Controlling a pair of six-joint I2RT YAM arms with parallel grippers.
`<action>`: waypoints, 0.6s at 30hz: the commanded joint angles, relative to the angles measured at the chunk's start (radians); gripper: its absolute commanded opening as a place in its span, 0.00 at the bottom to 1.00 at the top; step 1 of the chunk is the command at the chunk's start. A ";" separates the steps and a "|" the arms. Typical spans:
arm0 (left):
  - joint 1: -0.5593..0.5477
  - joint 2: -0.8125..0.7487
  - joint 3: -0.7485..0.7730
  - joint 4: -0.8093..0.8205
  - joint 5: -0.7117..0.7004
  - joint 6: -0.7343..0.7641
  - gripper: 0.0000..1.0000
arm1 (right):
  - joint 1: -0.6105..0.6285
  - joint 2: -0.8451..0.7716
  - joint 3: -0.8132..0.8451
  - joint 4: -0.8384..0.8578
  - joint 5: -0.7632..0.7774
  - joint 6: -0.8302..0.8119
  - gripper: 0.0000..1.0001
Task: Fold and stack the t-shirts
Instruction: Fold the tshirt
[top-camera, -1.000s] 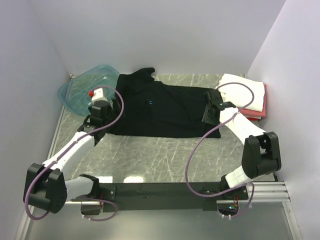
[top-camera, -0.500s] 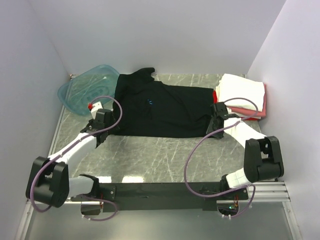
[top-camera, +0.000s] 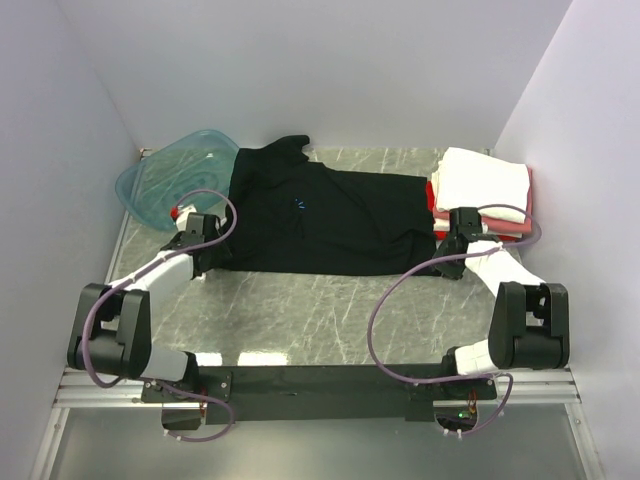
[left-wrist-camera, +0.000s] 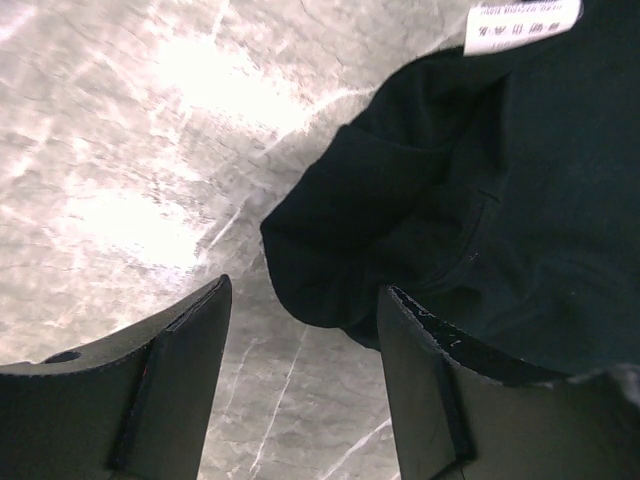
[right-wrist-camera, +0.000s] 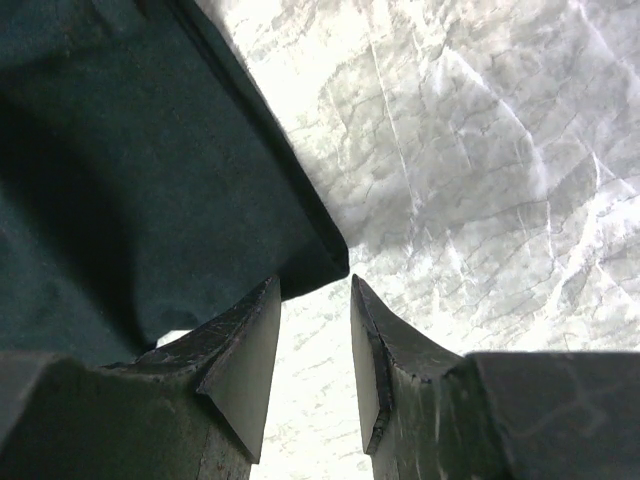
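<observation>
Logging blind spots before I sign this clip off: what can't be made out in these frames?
- Left wrist: label on the black t-shirt, cut by the top edge, print blurred.
- Top view: shirts under the white t-shirt; only pink and red edges show.
- Top view: blue chest mark, too small to read.
- Right wrist: folded stack, outside the frame.

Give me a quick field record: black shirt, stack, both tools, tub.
black t-shirt: unfolded, spread flat across the far half of the table
folded stack: far right, white on top, red showing beneath
left tool: open, low at the shirt's near-left corner, cloth not clamped
right tool: open with a narrow gap, shirt's near-right corner just ahead, nothing between
teal tub: far left, beside the shirt
</observation>
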 joint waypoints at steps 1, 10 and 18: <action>0.012 0.023 0.043 0.033 0.057 0.012 0.66 | -0.028 -0.003 -0.006 0.032 -0.024 -0.009 0.42; 0.033 0.060 0.051 0.061 0.128 0.032 0.66 | -0.031 0.063 0.009 0.041 -0.038 -0.003 0.43; 0.053 0.109 0.060 0.090 0.188 0.051 0.34 | -0.031 0.087 0.008 0.046 -0.024 0.004 0.31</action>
